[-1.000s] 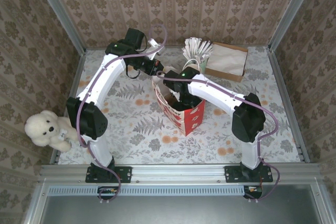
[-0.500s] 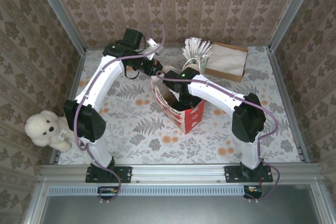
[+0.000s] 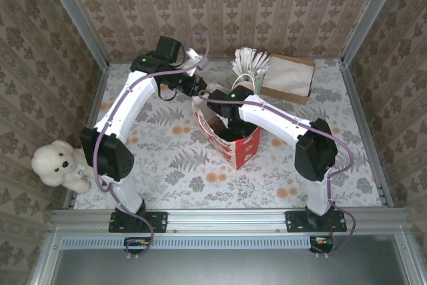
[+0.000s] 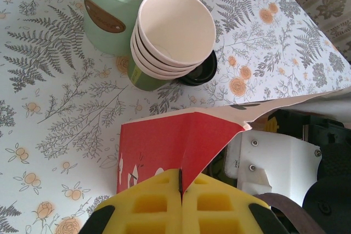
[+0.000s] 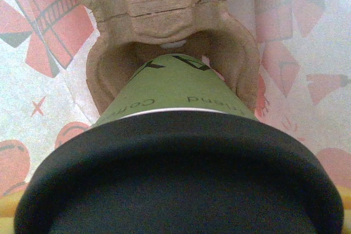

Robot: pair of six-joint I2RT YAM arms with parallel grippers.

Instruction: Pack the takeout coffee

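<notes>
The takeout coffee point(image 5: 164, 89), a green cup under a black lid point(image 5: 181, 179), is inside the red paper bag point(image 3: 239, 149). Its base sits in a pocket of a brown pulp cup carrier point(image 5: 159, 9). My right gripper point(image 3: 230, 119) reaches down into the bag and is shut on the cup. A sliver of a yellow finger point(image 5: 6, 212) shows beside the lid. My left gripper point(image 4: 181, 182) is shut on the bag's rim point(image 4: 181, 135), pinching the red paper between its yellow pads.
A stack of lidless green cups point(image 4: 170, 36) and a loose black lid point(image 4: 202, 72) stand just beyond the bag, next to a mint green holder point(image 4: 104, 20). A cardboard box point(image 3: 288, 78) is at the back right. A teddy bear point(image 3: 59, 163) sits at the left edge.
The left arm's elbow has drifted slightly left while its gripper stays on the bag rim. The right arm has barely moved.
</notes>
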